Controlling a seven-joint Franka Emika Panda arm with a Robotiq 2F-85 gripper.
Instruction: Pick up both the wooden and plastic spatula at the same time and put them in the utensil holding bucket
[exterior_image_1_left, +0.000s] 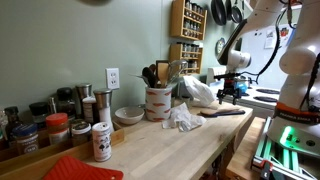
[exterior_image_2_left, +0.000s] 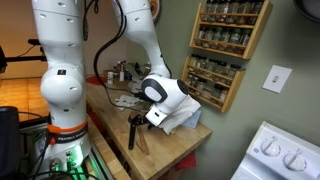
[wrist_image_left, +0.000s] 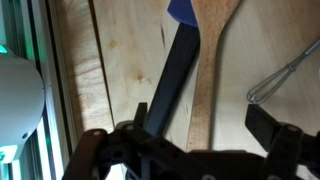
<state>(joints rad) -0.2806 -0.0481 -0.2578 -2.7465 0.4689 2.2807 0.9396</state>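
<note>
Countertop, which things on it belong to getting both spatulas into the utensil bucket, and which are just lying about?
For the job: wooden spatula, plastic spatula, bucket.
Just lying about: white bowl, spice jars, crumpled white cloth, whisk, red mat.

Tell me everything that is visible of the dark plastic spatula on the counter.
The plastic spatula is long, slim and blue-black, smooth, brighter blue at its far end. It lies flat on the wooden countertop, close beside the wooden spatula, nearly parallel to it. The open gripper hangs over its near end; whether it touches cannot be told.
</note>
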